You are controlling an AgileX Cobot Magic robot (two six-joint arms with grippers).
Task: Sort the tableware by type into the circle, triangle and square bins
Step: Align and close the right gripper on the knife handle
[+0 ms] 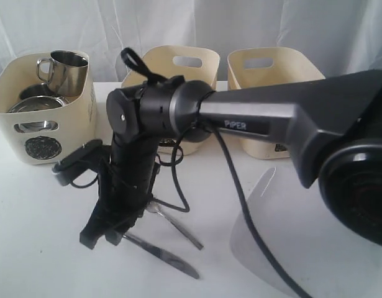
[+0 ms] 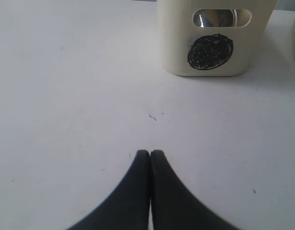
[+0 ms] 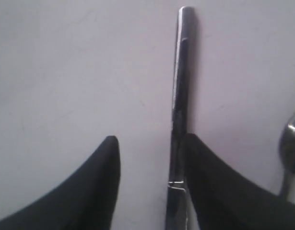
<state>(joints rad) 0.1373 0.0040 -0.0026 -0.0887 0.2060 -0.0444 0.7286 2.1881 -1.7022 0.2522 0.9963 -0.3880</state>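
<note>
My right gripper [image 1: 104,239] [image 3: 149,139] points down at the table, open. The steel knife [image 3: 180,86] [image 1: 166,257] lies flat between its fingers, close against one of them and well apart from the other. A steel spoon [image 1: 178,226] [image 3: 291,143] lies just beside the knife. A shiny steel mug [image 1: 63,68] stands in the circle bin [image 1: 45,118] [image 2: 214,38] on top of other steel ware [image 1: 35,99]. My left gripper [image 2: 149,152] is shut on nothing, low over bare table in front of the circle bin. It does not show in the exterior view.
Two more cream bins stand at the back, one in the middle [image 1: 178,68] and one on the right [image 1: 265,81]; my right arm hides their marks. A large shadow lies at the front right, under the arm's cable.
</note>
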